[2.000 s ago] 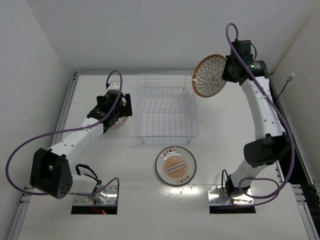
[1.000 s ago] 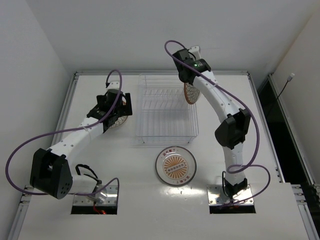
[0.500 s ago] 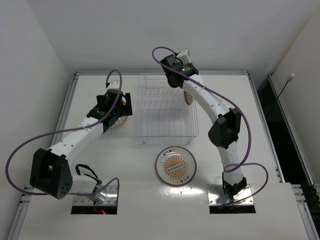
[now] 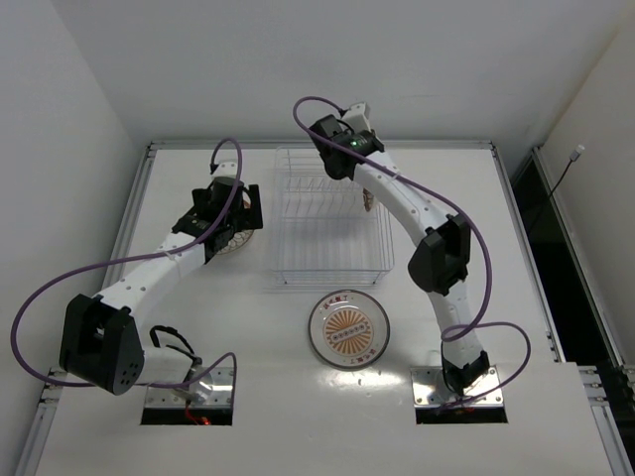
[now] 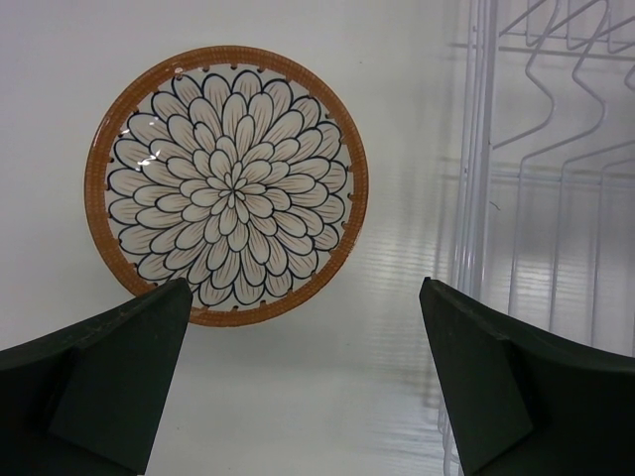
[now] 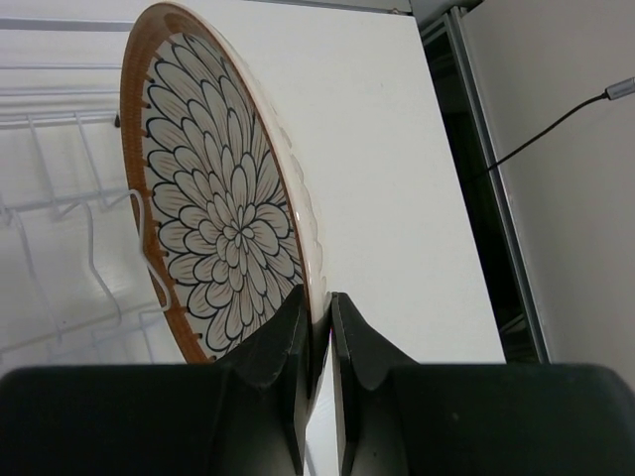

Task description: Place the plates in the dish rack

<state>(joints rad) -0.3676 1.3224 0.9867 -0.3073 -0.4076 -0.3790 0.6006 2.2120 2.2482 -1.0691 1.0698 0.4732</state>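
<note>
My right gripper is shut on the rim of a white plate with a dark petal pattern and an orange rim. It holds the plate on edge among the back right tines of the wire dish rack. From above the plate shows edge-on. My left gripper is open and empty. It hovers over a like petal-patterned plate lying flat on the table left of the rack. A third plate with an orange sunburst centre lies flat in front of the rack.
The rack's upright tines stand just left of the held plate. The table's right edge and a dark gap with a cable lie beyond it. The arm bases sit at the near edge.
My right arm has swung left from the back right corner with the plate, turned it on edge and lowered it into the rack's back right part. The left arm has not moved.
</note>
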